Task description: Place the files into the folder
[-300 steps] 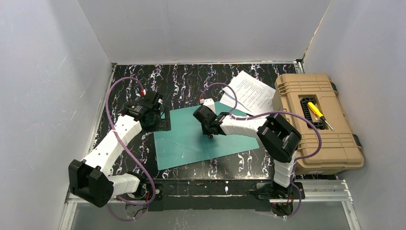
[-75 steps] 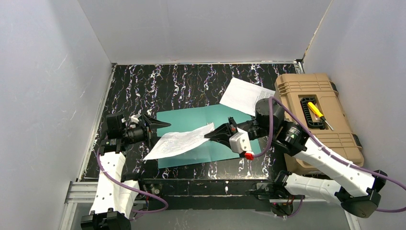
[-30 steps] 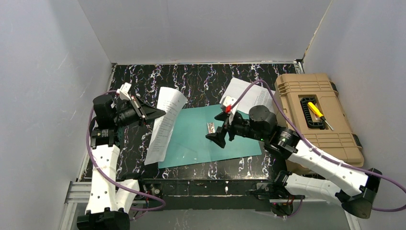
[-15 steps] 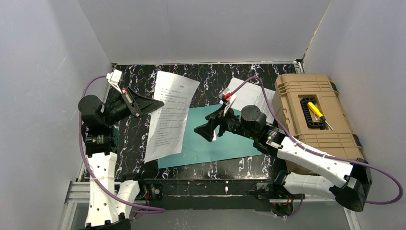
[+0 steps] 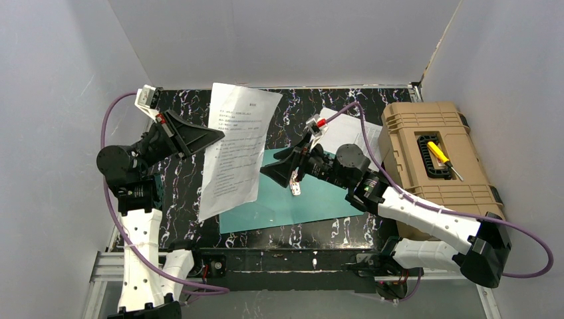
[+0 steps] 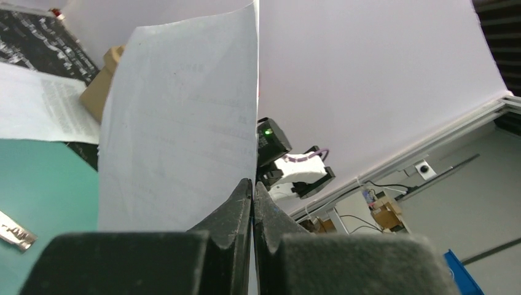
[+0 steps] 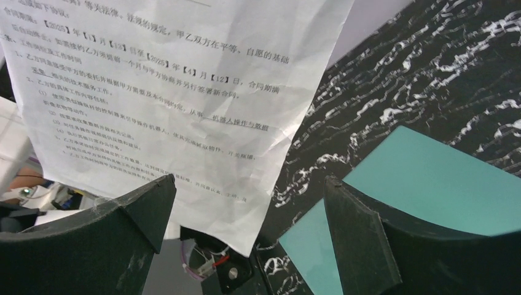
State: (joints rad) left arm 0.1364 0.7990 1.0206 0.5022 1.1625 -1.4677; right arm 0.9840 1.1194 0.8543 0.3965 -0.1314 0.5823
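Note:
One of the files, a white printed sheet (image 5: 236, 146), hangs upright in the air above the table's left half. My left gripper (image 5: 221, 135) is shut on the sheet's left edge; in the left wrist view the closed jaws (image 6: 252, 184) pinch the paper (image 6: 184, 123). The teal folder (image 5: 319, 199) lies open and flat on the table, with a small metal clip (image 5: 294, 181) on it. My right gripper (image 5: 279, 166) stands open above the folder, facing the sheet's lower part (image 7: 172, 92) without touching it. More files (image 5: 346, 129) lie at the folder's back right corner.
A tan toolbox (image 5: 459, 193) sits at the right edge with a yellow screwdriver (image 5: 439, 154) in its lid recess. White walls close in the black marbled table (image 5: 186, 193) on three sides. The right arm's purple cable (image 5: 362, 123) arcs over the loose files.
My left arm has lifted the sheet higher and toward the back, so it now hangs upright. My right gripper has swung left toward the sheet and opened fully.

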